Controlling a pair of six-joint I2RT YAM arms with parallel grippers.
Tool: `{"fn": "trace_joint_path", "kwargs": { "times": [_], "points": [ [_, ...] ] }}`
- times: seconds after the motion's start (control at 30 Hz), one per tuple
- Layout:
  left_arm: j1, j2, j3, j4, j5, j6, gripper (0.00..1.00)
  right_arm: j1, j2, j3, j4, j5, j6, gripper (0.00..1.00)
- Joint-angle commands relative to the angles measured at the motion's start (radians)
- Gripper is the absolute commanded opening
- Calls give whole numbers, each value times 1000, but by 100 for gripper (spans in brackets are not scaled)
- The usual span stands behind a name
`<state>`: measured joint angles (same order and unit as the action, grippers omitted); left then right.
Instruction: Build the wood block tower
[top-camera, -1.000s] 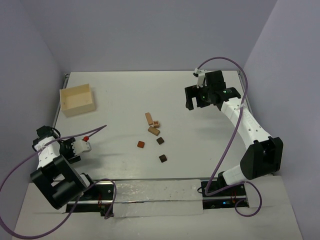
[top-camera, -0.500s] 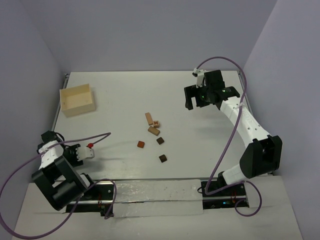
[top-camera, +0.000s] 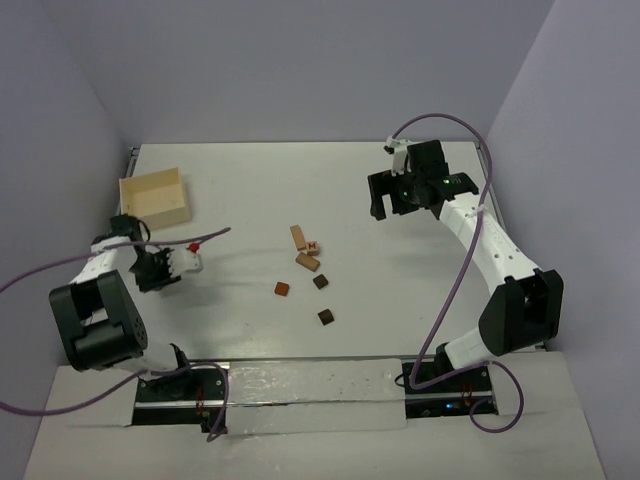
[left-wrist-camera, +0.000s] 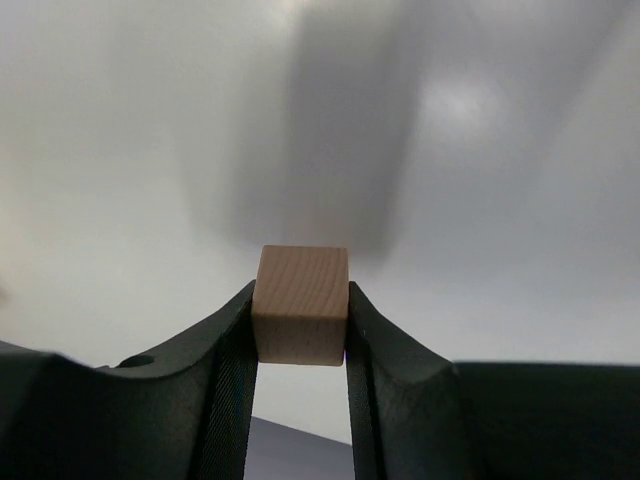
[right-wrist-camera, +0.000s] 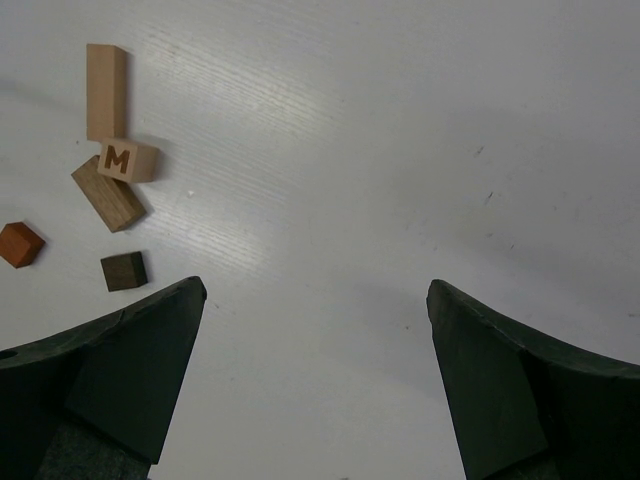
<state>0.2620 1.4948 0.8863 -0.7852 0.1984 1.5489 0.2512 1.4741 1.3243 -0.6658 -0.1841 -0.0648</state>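
The left gripper (left-wrist-camera: 300, 318) is clamped on a pale cube (left-wrist-camera: 300, 290), one finger against each side face, grain face towards the wrist camera. It hangs over the left side of the table (top-camera: 250, 175), near the box (top-camera: 155, 200).

The long block (top-camera: 298, 237) lies flat at the table's centre, long axis running away from the arms, far end leaning slightly left. The M block (top-camera: 313, 246) touches its near end. A brown block (top-camera: 307, 262) lies just beside that. The red block (top-camera: 282, 289) and two dark blocks (top-camera: 320, 282) (top-camera: 326, 317) lie apart, nearer the arms.

The right gripper (right-wrist-camera: 315, 290) is spread wide and holds nothing, over the far right of the table.

The box is pale wood, open side up, at far left. The table is white; the walls are lavender.
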Motion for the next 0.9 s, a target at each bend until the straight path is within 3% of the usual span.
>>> {"fn": "trace_joint_path", "kwargs": {
  "times": [0.0,0.1,0.37,0.6,0.87],
  "points": [
    [-251,114,211,18,121,-400,1,7,8,52,14,14,-1,100],
    [-402,200,302,46,93,-621,2,8,-3,35,23,23,0,100],
    [-640,385,439,113,67,-917,0,8,-30,-1,55,57,37,100],
    [-802,381,378,208,12,-1018,2,10,-36,-33,98,89,104,100],
    [-854,372,358,208,30,-1037,20,31,-3,-26,124,148,180,100]
  ]
}}
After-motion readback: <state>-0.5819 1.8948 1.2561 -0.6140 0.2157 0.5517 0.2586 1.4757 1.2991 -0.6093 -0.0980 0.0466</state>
